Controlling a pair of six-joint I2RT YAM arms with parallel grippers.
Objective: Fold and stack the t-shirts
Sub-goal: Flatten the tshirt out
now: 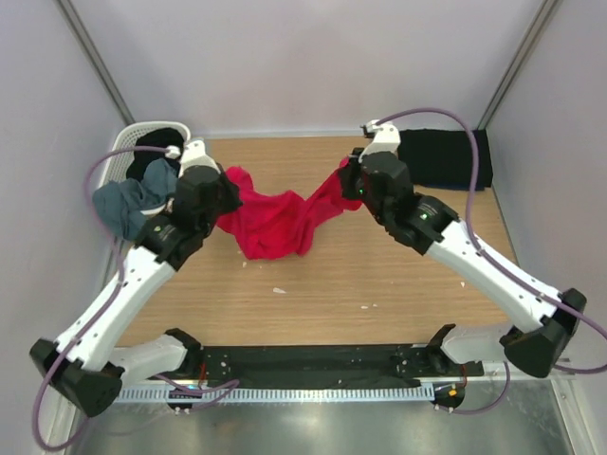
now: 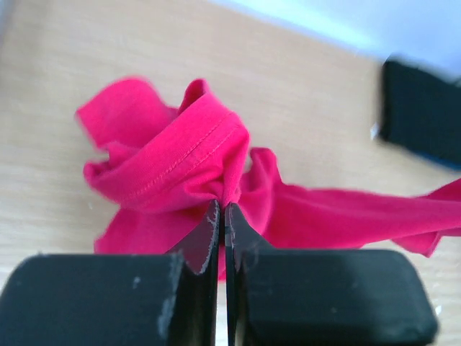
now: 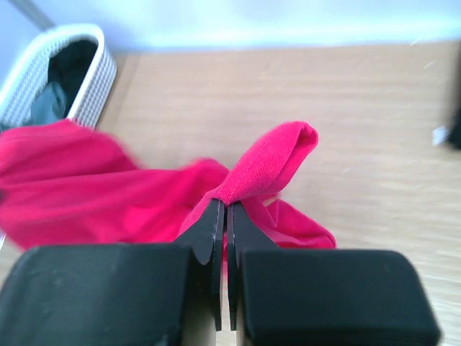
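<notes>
— Fingers (image 2: 205, 238) of the left gripper (image 2: 220, 209) are pressed together on a stitched fold of the red t-shirt (image 1: 270, 223). The right gripper (image 3: 222, 205) is pinched just as tight on another fold of it.

— Where is that shirt, going by the basket (image 1: 142, 127)?

— Just to the basket's right, bunched and sagging between the two grippers. A grey-blue t-shirt (image 1: 123, 204) hangs over the basket's near rim. A folded black t-shirt (image 1: 441, 156) lies well apart from the basket, across the table (image 1: 379, 275).

— So the step is spreading it out?

— I'd judge so. Draw the two pinches apart evenly until the cloth goes taut, then lay it flat, away from the basket. Which corners are held I can't quite say, since the cloth is too crumpled. Check for a twist before lowering.
</notes>
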